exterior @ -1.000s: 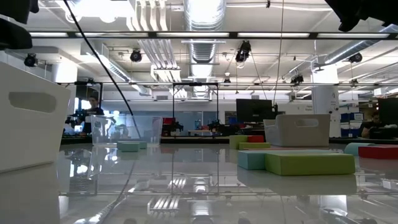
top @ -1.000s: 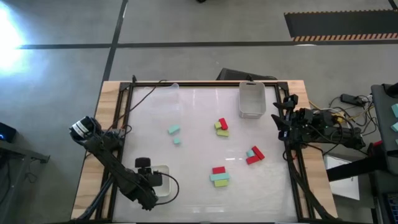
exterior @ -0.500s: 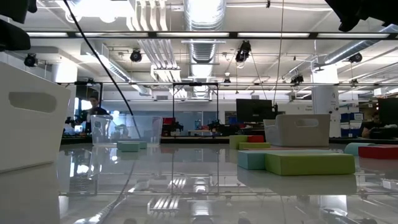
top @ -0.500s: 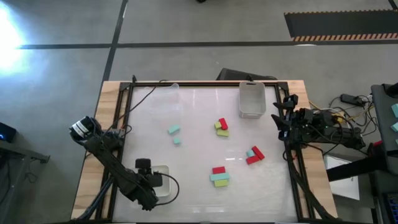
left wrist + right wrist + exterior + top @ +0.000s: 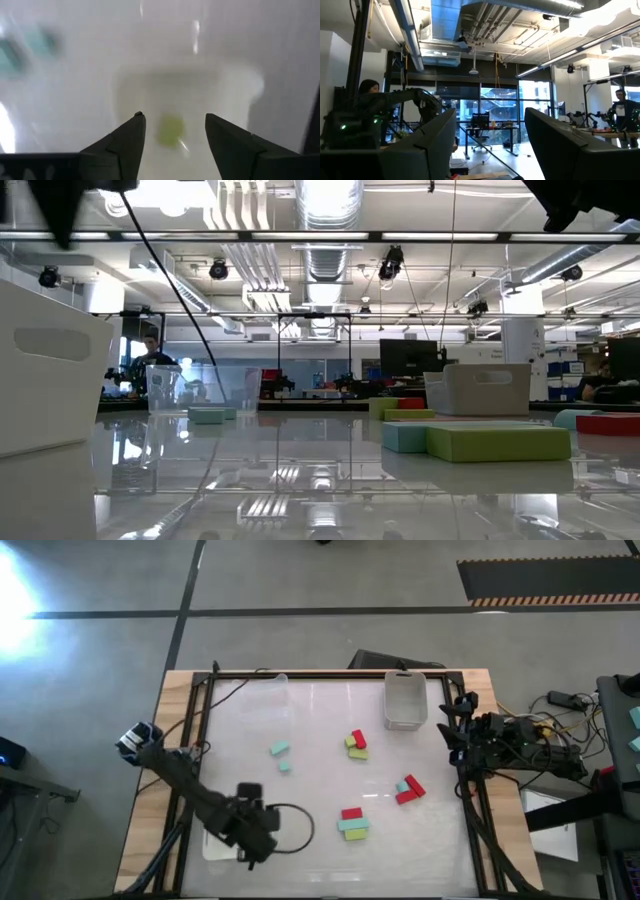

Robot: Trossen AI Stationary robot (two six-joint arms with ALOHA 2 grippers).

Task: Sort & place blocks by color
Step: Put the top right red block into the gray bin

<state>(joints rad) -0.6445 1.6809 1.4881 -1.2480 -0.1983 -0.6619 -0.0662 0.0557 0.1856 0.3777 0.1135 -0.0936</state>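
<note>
L arm (image 5: 215, 812) swung right over white tray (image 5: 239, 90) (jaws open, 1 yellow-green block (image 5: 170, 130) inside).

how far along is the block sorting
Early. One yellow-green block already lies in the white tray under the left hand, which is open and empty. The right hand waits open at the table's right edge. Still loose on the table: two teal blocks, the red and green group, the red-teal group and the stack.

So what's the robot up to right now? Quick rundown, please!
Left hand open over white tray, yellow-green block inside. Right hand open, parked at the table's right edge. Other blocks loose on table. Nothing in the way.
</note>
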